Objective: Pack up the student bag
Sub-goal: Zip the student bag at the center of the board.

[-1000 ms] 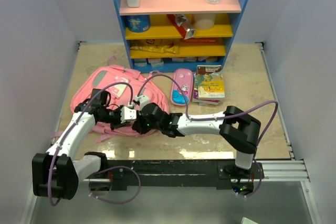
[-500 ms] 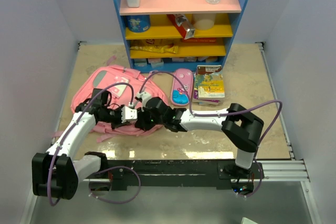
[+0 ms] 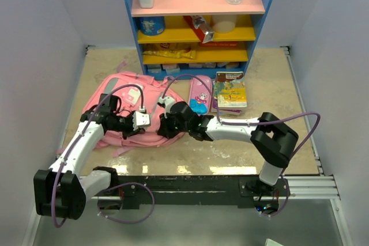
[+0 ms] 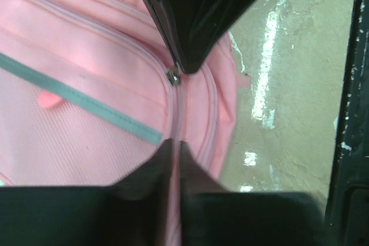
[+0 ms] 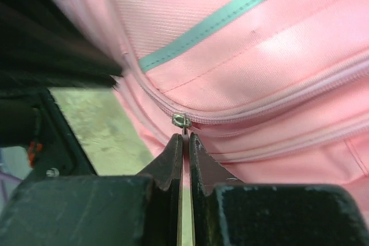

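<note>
Plainly pink, grey-striped student bag

Pale lilac walls enclose a beige tabletop; blue shelf unit behind.

Both arms same build: left arm and right arm have white link shells, black joint housings and chunky black base blocks. A purple cable runs along each. Fingers matte black, wedge-shaped, thin tips. One small screw head on black bracket.
</note>
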### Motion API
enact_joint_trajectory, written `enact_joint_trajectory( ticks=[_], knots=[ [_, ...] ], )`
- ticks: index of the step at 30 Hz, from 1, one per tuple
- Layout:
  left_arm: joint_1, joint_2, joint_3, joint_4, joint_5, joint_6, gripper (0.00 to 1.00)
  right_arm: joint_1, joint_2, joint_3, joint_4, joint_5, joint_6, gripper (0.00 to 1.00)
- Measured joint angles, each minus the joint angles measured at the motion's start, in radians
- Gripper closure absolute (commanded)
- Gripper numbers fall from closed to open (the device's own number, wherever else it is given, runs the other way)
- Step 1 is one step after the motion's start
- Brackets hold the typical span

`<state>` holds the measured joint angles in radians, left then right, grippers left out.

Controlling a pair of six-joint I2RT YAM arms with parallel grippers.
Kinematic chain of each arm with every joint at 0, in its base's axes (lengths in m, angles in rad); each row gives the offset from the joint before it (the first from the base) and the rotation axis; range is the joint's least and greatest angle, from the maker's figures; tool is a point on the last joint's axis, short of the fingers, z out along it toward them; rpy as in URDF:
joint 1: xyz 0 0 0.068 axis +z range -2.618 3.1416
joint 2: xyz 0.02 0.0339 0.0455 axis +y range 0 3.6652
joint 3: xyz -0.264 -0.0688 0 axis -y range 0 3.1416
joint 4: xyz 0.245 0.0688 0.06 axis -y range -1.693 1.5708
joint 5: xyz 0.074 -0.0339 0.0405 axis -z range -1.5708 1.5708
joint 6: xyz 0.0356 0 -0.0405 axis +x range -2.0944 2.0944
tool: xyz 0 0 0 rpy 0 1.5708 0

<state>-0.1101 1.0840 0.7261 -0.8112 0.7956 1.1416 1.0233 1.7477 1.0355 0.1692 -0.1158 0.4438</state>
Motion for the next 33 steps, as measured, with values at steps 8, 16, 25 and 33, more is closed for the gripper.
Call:
enact_joint_trajectory(
  ticks=[8,16,25,33],
  knots=[
    [0.023,-0.01,0.031,-0.077,-0.006,-0.001,0.88,-0.057,0.0,-0.013,-0.074,0.019,-0.044,1.0],
    [0.021,-0.032,0.028,-0.062,0.036,-0.013,0.67,-0.063,0.0,-0.013,-0.071,-0.019,-0.043,1.0],
    [-0.044,0.0,-0.005,0.029,0.048,-0.032,0.66,-0.069,-0.001,-0.002,-0.079,-0.064,-0.041,1.0],
    [-0.095,0.062,-0.007,0.101,0.021,-0.035,0.66,-0.053,-0.006,0.013,-0.094,-0.082,-0.04,1.0]
  ],
)
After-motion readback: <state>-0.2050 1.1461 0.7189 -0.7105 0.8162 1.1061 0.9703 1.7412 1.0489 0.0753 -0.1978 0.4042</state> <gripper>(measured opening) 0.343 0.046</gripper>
